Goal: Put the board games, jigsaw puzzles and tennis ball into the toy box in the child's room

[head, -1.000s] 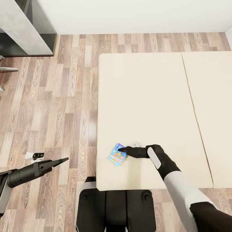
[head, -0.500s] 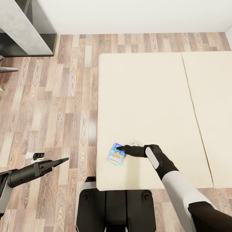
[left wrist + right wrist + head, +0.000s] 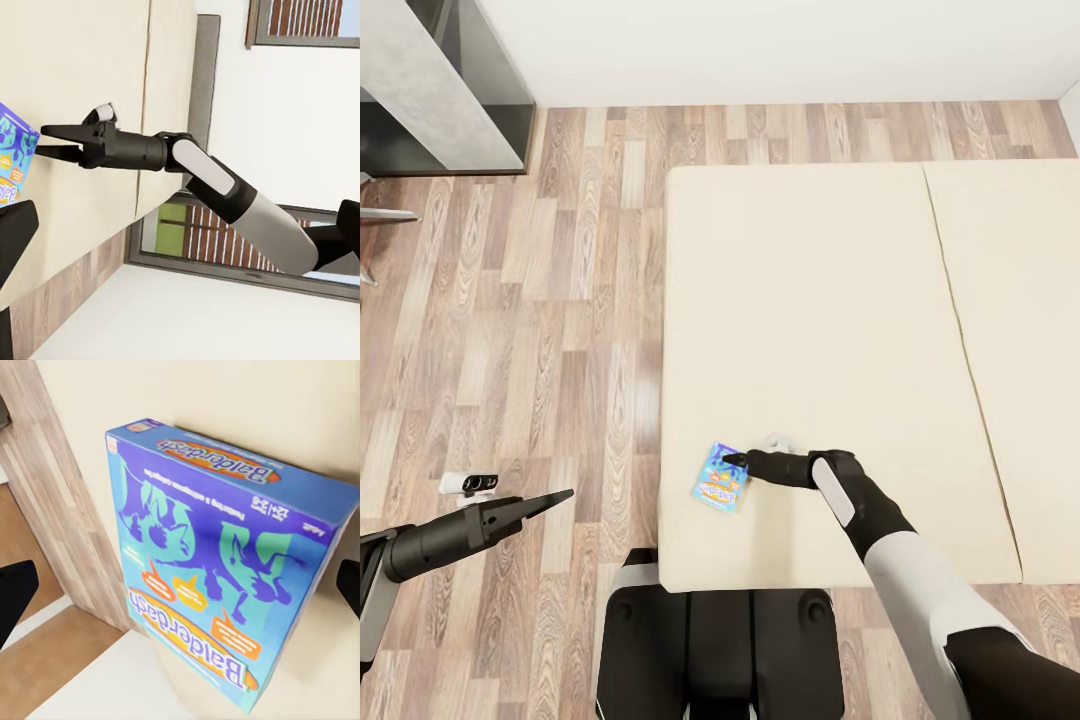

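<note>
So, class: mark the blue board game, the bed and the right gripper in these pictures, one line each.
blue board game [image 3: 217,570], right wrist view, on the middle of its printed lid.
bed [image 3: 810,300], head view, on the bare left mattress panel.
right gripper [image 3: 732,461], head view, between its fingertips at the box's edge.

Right arm stretched toward 9 o'clock | right end effector [image 3: 732,461] fingers parted | left end effector [image 3: 557,497] open, pointing 3 o'clock

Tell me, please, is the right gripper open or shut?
Open: the right gripper's fingers stand spread beside the Balderdash box, not clamped on it.
</note>
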You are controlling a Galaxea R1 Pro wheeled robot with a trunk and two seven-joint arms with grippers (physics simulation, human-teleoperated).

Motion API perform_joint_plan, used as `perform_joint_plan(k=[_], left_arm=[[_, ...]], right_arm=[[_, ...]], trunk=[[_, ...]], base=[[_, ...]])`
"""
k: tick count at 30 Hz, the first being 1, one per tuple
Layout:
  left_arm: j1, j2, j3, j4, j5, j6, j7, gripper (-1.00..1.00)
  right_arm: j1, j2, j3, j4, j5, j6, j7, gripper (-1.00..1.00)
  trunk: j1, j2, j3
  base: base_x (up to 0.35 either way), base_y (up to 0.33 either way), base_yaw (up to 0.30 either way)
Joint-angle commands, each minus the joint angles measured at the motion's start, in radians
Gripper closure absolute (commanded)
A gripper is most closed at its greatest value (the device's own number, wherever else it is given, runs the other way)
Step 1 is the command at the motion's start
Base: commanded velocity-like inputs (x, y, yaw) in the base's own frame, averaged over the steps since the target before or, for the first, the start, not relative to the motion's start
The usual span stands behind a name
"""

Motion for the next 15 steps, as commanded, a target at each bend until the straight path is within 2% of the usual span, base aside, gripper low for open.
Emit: perform_joint_plan(k=[1, 15], left_arm=[[0.000, 0.000, 0.000, 0.000, -0.002, 0.011, -0.004, -1.00], [0.000, 0.001, 0.001, 0.000, -0.004, 0.011, -0.004, -1.00]], right_arm=[[0.002, 0.001, 0.000, -0.001, 0.000, 0.004, 0.001, -1.00], [0.009, 0.001, 0.001, -0.001, -0.003, 0.004, 0.006, -1.00]], trunk=[[0.001, -0.002, -0.001], [0.001, -0.002, -0.001]], base=[[0.000, 0.000, 0.000], [0.000, 0.000, 0.000]])
